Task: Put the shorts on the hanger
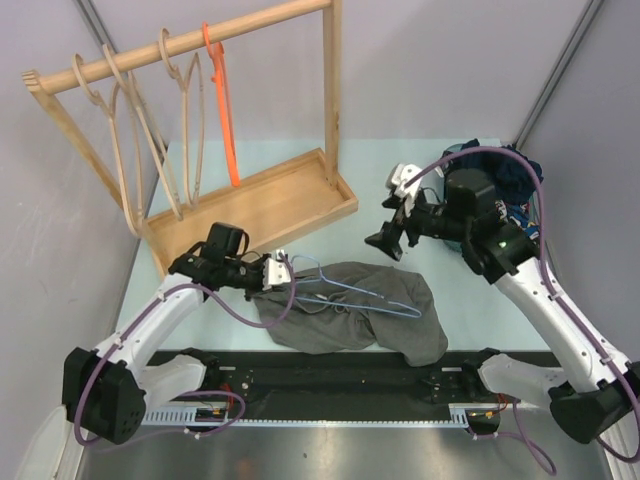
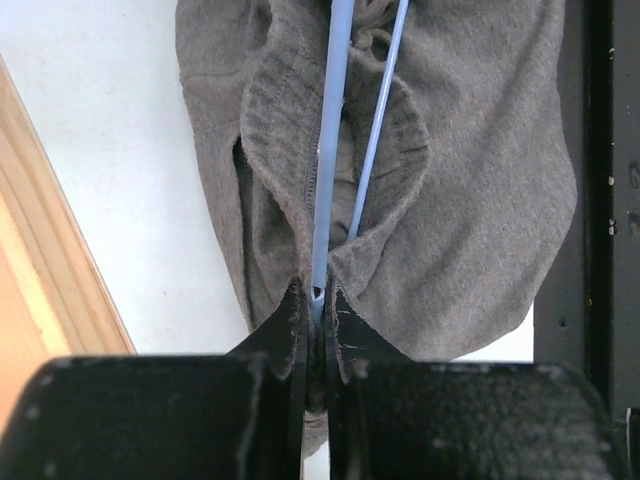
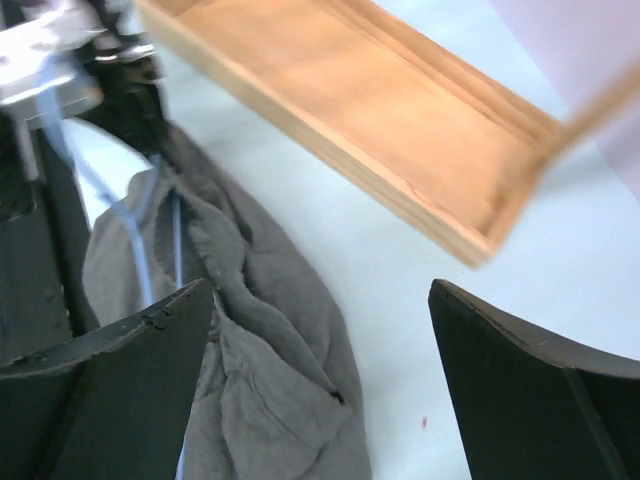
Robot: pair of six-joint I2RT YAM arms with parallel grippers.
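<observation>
From above, we see the shorts (image 1: 350,315) lying crumpled on the surface (image 1: 450,210), near its 6 o'clock edge. The hanger (image 1: 355,291) rests across them. The left gripper (image 1: 283,270) is clamped on the hanger's end at 9 o'clock of the shorts. The right gripper (image 1: 392,238) hangs at 1 o'clock of the shorts, apart from them. The wooden rack (image 1: 250,200) stands at 11 o'clock and carries an orange hanger (image 1: 225,100).

At the left wrist, the gripper's fingers (image 2: 295,320) are pressed together on the hanger's blue wire (image 2: 333,120), which runs toward 12 o'clock between folds of the shorts (image 2: 480,200).

At the right wrist, the gripper (image 3: 318,300) is spread wide and holds nothing. The shorts (image 3: 270,350) lie below it toward 7 o'clock, and the rack's tray (image 3: 380,110) is at 12 o'clock.
</observation>
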